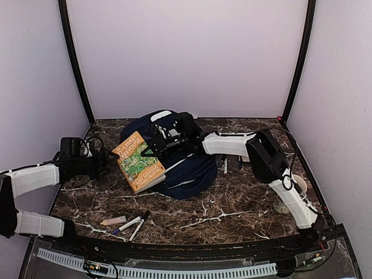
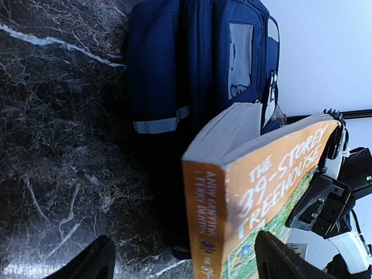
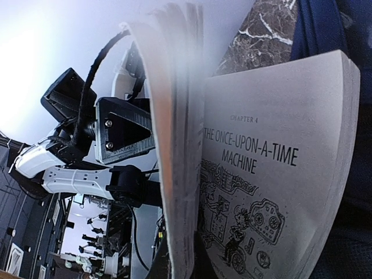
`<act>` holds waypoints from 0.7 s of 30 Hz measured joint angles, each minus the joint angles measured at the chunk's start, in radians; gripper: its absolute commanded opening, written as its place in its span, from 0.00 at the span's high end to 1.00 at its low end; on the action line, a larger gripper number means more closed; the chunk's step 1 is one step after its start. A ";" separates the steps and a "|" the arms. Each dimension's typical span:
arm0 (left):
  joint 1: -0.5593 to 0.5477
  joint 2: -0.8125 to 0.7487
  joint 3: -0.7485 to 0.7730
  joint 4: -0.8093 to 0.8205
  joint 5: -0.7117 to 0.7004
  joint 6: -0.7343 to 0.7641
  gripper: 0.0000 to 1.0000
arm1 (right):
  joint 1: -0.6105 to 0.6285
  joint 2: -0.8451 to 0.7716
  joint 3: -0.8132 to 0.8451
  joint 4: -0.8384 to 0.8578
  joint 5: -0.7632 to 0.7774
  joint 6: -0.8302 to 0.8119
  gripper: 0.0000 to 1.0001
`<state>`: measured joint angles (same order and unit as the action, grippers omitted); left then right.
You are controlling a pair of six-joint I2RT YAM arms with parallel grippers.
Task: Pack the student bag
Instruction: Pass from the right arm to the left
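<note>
The student bag (image 1: pixel 185 165) lies flat at the middle of the table, navy with white stripes; in the left wrist view the bag (image 2: pixel 174 64) fills the top. An orange and green book (image 1: pixel 138 161) leans on its left side, tilted up. My right gripper (image 1: pixel 157 146) reaches over the bag and is shut on the book's cover and first pages (image 3: pixel 180 174), so the book stands fanned open at a chapter page (image 3: pixel 261 174). My left gripper (image 1: pixel 107 157) is open just left of the book, with the orange spine (image 2: pixel 203 221) ahead between its spread fingers (image 2: pixel 96 261).
A pink marker (image 1: pixel 113 221) and two white pens with dark ends (image 1: pixel 132 224) lie near the front edge. More pens (image 1: pixel 225 165) lie right of the bag. A pale roll (image 1: pixel 299 183) sits behind the right arm. Black frame posts stand at the back corners.
</note>
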<state>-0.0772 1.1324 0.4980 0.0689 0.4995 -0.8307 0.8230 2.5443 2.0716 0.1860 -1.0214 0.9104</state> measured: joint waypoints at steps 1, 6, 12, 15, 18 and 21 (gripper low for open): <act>0.000 0.025 -0.012 0.042 0.008 -0.004 0.14 | -0.001 0.009 -0.002 0.002 0.001 0.000 1.00; -0.023 0.154 -0.065 0.254 0.041 -0.031 0.17 | -0.012 0.048 -0.008 0.002 0.008 0.000 1.00; -0.069 0.302 -0.089 0.495 0.074 -0.085 0.22 | -0.025 0.056 -0.016 0.007 0.009 0.000 1.00; -0.082 0.354 -0.089 0.578 0.085 -0.110 0.27 | -0.025 0.057 -0.016 0.009 0.009 -0.002 1.00; -0.085 0.402 -0.089 0.664 0.097 -0.138 0.35 | -0.025 0.060 -0.017 0.009 0.012 -0.008 1.00; -0.085 0.429 -0.096 0.742 0.106 -0.165 0.40 | -0.025 0.063 -0.018 0.010 0.015 -0.011 1.00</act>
<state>-0.1619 1.5612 0.4023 0.8104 0.6060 -0.9955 0.7979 2.6072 2.0541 0.1959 -1.0065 0.8989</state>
